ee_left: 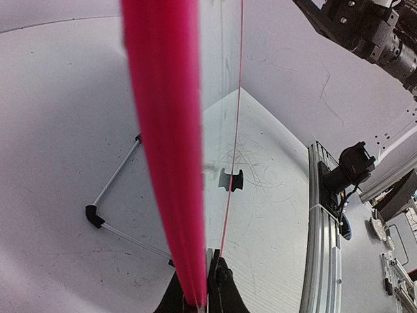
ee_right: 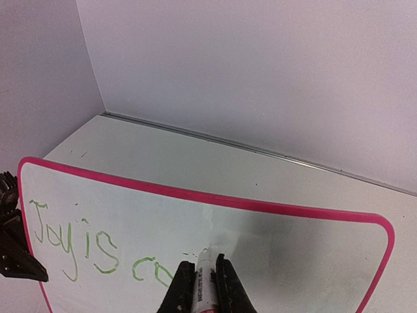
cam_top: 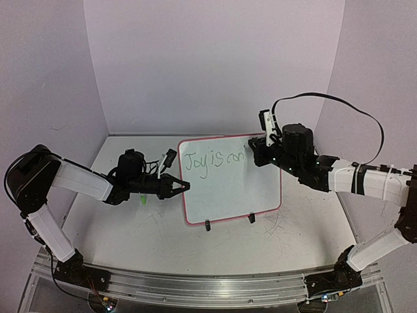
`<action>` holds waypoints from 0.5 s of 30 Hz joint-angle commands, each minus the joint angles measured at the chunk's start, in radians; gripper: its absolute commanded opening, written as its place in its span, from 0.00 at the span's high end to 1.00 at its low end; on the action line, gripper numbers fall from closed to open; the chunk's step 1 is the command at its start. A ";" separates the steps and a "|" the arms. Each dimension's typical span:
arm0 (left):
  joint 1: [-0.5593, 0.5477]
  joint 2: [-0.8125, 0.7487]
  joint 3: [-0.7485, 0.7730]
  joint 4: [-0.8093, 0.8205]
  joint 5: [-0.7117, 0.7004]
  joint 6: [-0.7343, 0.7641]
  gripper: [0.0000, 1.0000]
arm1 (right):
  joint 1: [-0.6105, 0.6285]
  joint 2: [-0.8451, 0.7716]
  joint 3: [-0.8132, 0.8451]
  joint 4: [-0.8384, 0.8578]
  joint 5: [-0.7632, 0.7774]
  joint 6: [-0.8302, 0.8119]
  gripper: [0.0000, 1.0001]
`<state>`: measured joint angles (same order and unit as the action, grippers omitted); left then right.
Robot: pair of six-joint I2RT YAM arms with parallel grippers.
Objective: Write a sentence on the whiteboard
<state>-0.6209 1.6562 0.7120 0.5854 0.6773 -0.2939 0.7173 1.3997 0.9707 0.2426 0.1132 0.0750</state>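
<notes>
The whiteboard point(cam_top: 238, 192) stands on the bench point(cam_top: 130, 225). The left fingers point(cam_top: 184, 187) clamp its left rim. Farther back, the right fingers point(ee_right: 201, 268) grip a marker point(ee_right: 204, 280) touching its face. The sentence point(cam_top: 212, 160) reads "Joy is con", so a light "t" stroke seems next.

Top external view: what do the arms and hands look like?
The left arm and right arm have white boxy covers between black joints. The black two-finger left hand and black right hand have tapered fingers. A thin black cable arcs above the right arm.
</notes>
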 commanded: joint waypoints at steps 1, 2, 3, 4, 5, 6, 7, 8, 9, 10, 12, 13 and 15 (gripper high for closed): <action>0.020 0.003 -0.016 -0.067 -0.224 0.055 1.00 | -0.006 0.016 0.036 0.030 0.038 -0.012 1.00; 0.020 0.003 -0.015 -0.067 -0.224 0.055 1.00 | -0.007 0.018 0.035 0.030 0.039 -0.012 1.00; 0.020 0.003 -0.015 -0.067 -0.224 0.055 1.00 | -0.007 0.019 0.033 0.030 0.041 -0.011 1.00; 0.019 0.003 -0.016 -0.067 -0.225 0.055 1.00 | -0.007 0.020 0.029 0.030 0.044 -0.009 1.00; 0.020 0.004 -0.016 -0.067 -0.226 0.055 1.00 | -0.007 0.021 0.025 0.029 0.045 -0.007 1.00; 0.020 0.004 -0.016 -0.067 -0.225 0.055 1.00 | -0.007 0.020 0.022 0.027 0.044 -0.006 1.00; 0.019 0.004 -0.017 -0.068 -0.225 0.055 1.00 | -0.006 0.020 0.019 0.024 0.043 -0.005 1.00; 0.019 0.004 -0.017 -0.068 -0.225 0.055 1.00 | -0.007 0.019 0.016 0.021 0.042 -0.003 1.00; 0.020 0.004 -0.018 -0.067 -0.225 0.055 1.00 | -0.007 0.018 0.012 0.018 0.040 -0.001 1.00; 0.020 0.004 -0.019 -0.067 -0.225 0.055 1.00 | -0.006 0.017 0.008 0.014 0.038 0.000 1.00; 0.019 0.005 -0.019 -0.067 -0.224 0.055 1.00 | -0.007 0.015 -0.001 0.009 0.029 0.004 1.00; 0.020 0.006 -0.018 -0.067 -0.223 0.055 1.00 | -0.007 0.014 -0.005 0.005 0.025 0.006 1.00; 0.020 0.007 -0.017 -0.067 -0.223 0.056 1.00 | -0.007 0.013 -0.013 -0.002 0.018 0.011 1.00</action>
<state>-0.6209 1.6558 0.7120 0.5854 0.6773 -0.2939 0.7155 1.4128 0.9693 0.2382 0.1371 0.0762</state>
